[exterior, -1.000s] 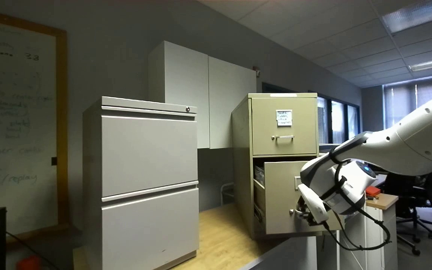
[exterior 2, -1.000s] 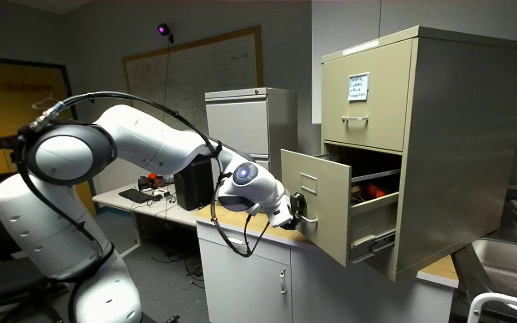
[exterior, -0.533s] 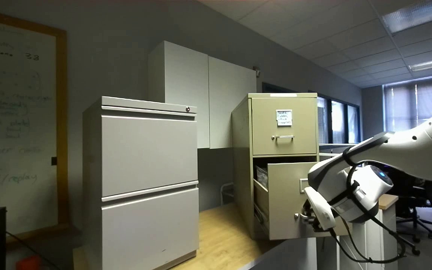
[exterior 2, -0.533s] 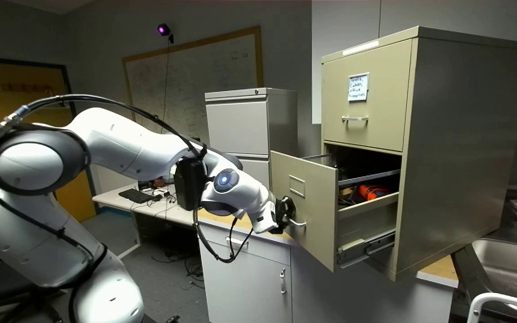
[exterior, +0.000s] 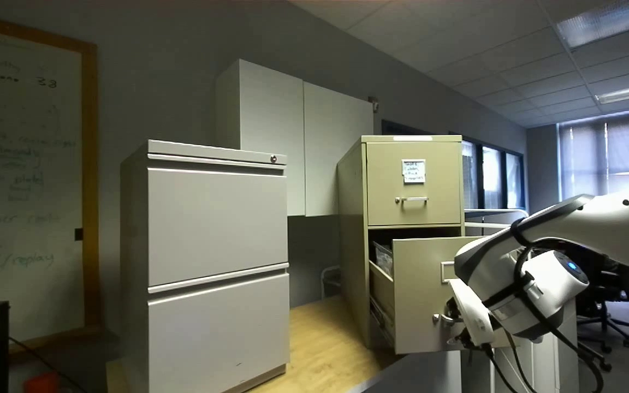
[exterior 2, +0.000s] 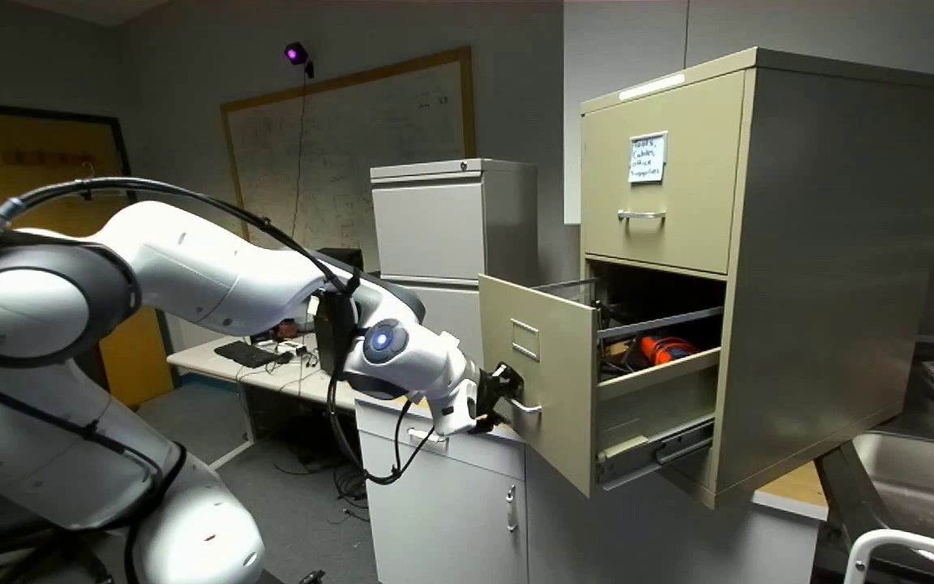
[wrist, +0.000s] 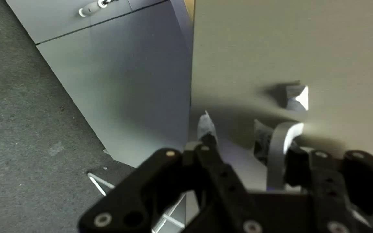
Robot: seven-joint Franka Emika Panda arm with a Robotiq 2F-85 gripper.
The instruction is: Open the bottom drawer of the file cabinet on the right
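Nearest stuff 1st: in an exterior view our arm (exterior 2: 191,264) has slid back toward 9 o'clock vs half a sec ago, & the bottom drawer (exterior 2: 558,357) came w/ it, so the pull's def working. In the wrist view the gripper (wrist: 234,127) is spread rn, fingers (wrist: 207,127) well apart, nothing pinched in the gap. The finger on the 3 o'clock side looks hooked behind the handle (wrist: 276,158), which sits approx 4 o'clock from mid-view, w/ a little knob (wrist: 296,98) between 12 & 1 from it. So imo we're dragging by a hook, not a squeeze.

Next out, the drawer's front stands well apart from the file cabinet (exterior 2: 832,268) in both exterior views; in an exterior view an orange thing (exterior 2: 666,349) shows inside, at 3 o'clock from it. The gap's wider than a sec ago, tho the latest gain looks smaller than the one before, so we're prob slowing. For the task that means progress imo, bc the inside's already exposed; can't tell how much travel's left. We'd want more straight pull, nice & level, since one hooked finger could slip off if the arm drifts.

Farther back, in an exterior view: the top drawer (exterior 2: 661,235) at 1 o'clock from ours is flush w/ the cabinet, then the grey cabinet (exterior 2: 430,231) between 10 & 11, then the whiteboard (exterior 2: 362,130) at 11 past that.
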